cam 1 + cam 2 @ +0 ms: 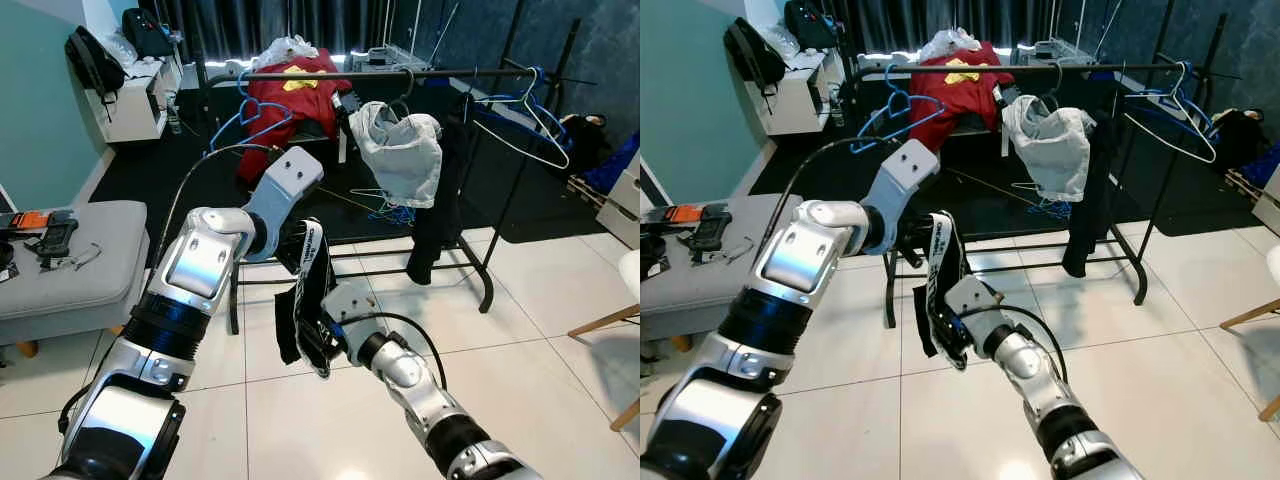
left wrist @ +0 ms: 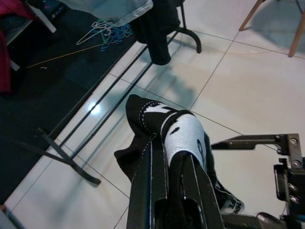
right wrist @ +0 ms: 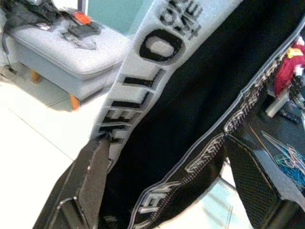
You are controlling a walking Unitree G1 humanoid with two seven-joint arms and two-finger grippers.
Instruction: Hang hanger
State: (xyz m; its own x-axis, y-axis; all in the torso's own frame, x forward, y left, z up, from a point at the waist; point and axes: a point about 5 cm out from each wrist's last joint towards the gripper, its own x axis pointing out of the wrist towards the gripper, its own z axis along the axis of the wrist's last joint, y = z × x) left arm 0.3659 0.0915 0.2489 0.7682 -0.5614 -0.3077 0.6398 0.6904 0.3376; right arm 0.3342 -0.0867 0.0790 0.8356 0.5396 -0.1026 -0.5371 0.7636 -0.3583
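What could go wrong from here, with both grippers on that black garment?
1. The black garment hangs limp between the left gripper and right gripper; it may slip or bunch if either lets go.
2. The clothes rail stands well ahead, already carrying a blue hanger and a grey garment; the approach could snag them.
3. No hanger is visibly inside the black garment.

Both end effectors (image 1: 312,300) raised, close together

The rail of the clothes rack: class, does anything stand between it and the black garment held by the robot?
Nothing visible blocks the way. The black garment hangs in front of the rack, with open floor between. The rail already carries a grey garment and hangers.
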